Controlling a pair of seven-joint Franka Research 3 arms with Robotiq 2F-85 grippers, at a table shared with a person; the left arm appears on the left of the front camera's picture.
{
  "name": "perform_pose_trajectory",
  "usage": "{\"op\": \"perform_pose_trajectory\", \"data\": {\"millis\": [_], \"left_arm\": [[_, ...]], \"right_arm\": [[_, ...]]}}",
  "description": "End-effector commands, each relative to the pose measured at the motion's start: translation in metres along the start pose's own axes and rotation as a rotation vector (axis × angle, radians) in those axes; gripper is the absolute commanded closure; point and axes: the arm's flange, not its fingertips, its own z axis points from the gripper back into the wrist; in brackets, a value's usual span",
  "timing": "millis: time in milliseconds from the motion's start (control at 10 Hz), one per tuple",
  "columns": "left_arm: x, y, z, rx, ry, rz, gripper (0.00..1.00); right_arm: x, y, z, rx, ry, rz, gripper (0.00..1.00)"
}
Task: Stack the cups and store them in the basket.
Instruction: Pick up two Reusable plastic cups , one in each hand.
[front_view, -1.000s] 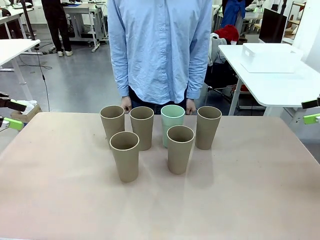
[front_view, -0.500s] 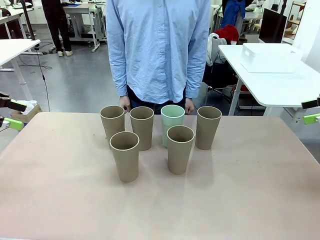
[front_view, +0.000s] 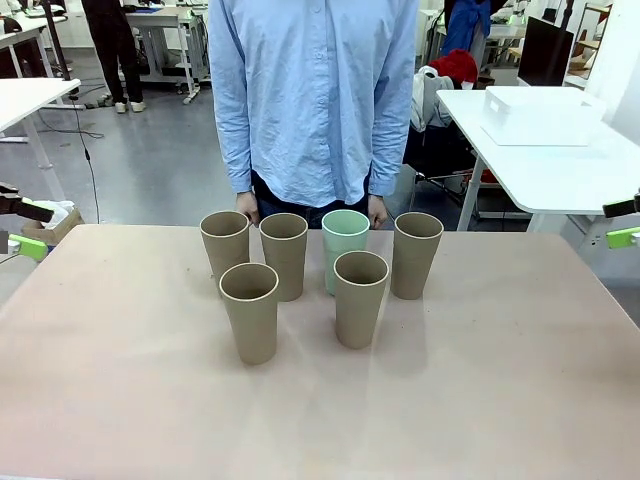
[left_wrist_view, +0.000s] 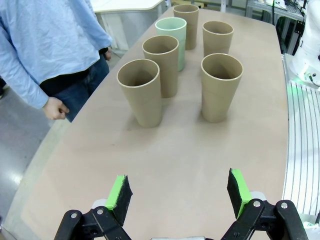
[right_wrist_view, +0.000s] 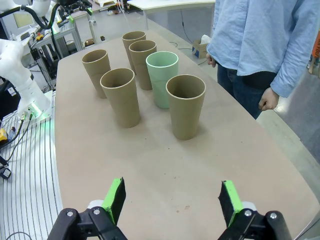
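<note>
The left claw (left_wrist_view: 178, 192) hangs wide open and empty at the tabletop's (front_view: 120, 380) left side. Six cups (front_view: 250, 312) stand upright mid-tabletop. Four are in the far row, the mint one (front_view: 346, 238) third, and two are in front. The right claw (right_wrist_view: 172, 199) is also spread wide, holding nothing. The white basket (front_view: 540, 118) sits on another table, far right.

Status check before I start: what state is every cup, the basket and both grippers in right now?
tan cups: five, upright, mouths up, none nested.
mint green cup: upright, unnested, in the far row.
basket: on the neighbouring table, inside hidden.
left gripper: open, empty.
right gripper: open, empty.
</note>
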Motion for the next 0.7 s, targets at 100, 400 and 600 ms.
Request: {"op": "perform_pose_trajectory", "data": {"millis": [100,400,600], "left_arm": [[0.006,0.050,-0.040,-0.076,0.007,0.001,0.00],[-0.002,0.081,-0.088,-0.211,-0.074,-0.056,0.00],[-0.024,0.107,-0.124,-0.283,-0.253,-0.070,0.00]], "right_arm": [[0.010,-0.032,-0.058,0.120,0.020,0.013,0.00],[0.002,-0.056,-0.124,0.271,-0.062,0.039,0.00],[-0.012,-0.070,-0.159,0.324,-0.163,0.054,0.00]]}}
